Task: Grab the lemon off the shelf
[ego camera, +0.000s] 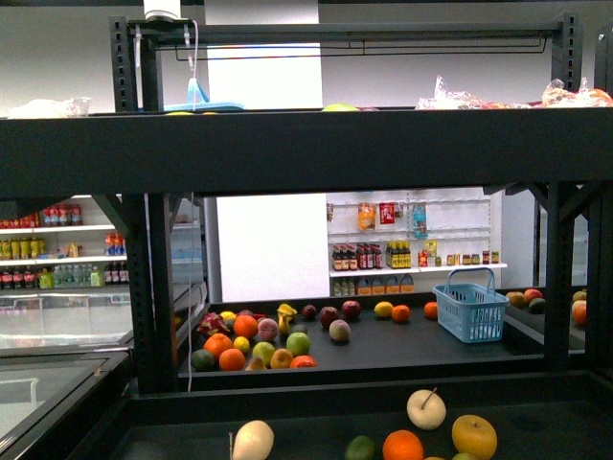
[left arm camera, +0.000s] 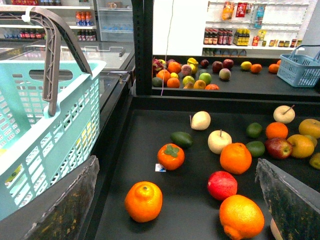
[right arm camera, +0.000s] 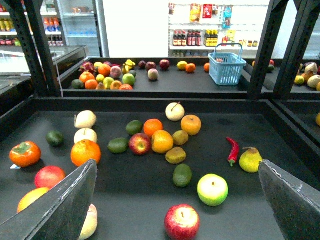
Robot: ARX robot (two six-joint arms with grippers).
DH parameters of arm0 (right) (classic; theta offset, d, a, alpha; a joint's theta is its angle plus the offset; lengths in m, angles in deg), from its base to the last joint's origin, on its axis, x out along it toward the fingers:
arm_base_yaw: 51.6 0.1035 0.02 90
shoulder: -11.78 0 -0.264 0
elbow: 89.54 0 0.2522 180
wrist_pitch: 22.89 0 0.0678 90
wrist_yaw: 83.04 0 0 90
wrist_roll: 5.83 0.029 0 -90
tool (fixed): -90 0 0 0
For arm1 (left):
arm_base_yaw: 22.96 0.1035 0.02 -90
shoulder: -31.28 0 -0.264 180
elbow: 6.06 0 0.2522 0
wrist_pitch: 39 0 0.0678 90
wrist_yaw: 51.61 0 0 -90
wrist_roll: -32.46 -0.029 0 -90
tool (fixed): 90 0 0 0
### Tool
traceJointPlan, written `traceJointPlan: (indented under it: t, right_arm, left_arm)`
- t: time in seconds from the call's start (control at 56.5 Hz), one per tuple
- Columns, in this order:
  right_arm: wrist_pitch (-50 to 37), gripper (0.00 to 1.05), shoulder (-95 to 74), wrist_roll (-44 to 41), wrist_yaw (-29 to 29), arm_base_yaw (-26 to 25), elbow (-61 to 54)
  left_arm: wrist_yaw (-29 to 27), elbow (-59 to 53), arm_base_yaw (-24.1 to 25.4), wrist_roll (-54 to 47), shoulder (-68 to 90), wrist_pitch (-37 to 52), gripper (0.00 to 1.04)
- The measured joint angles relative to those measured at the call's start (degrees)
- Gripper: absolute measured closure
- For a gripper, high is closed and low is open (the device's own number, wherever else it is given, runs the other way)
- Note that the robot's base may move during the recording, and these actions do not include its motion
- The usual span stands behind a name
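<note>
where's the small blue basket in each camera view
Front view: blue basket on the far shelf, right of centre.
Left wrist view: on that far shelf, cut off by the picture's edge.
Right wrist view: on that far shelf, beside a black post.
Shared landmark: the fruit pile on the same shelf.

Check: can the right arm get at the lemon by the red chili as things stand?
Probably yes. The lemon lies uncovered on the shelf deck, beside the chili, ahead of the open right pincer.
</note>
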Motion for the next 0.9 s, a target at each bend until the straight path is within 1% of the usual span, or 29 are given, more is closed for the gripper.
traceJointPlan:
  t: [0.903]
  right_arm:
    - [0.00, 0.07, 0.00, -0.02, 0.00, 0.00, -0.02]
  left_arm:
    - [0.02, 0.00, 0.00, 0.00, 0.00, 0.00, 0.08]
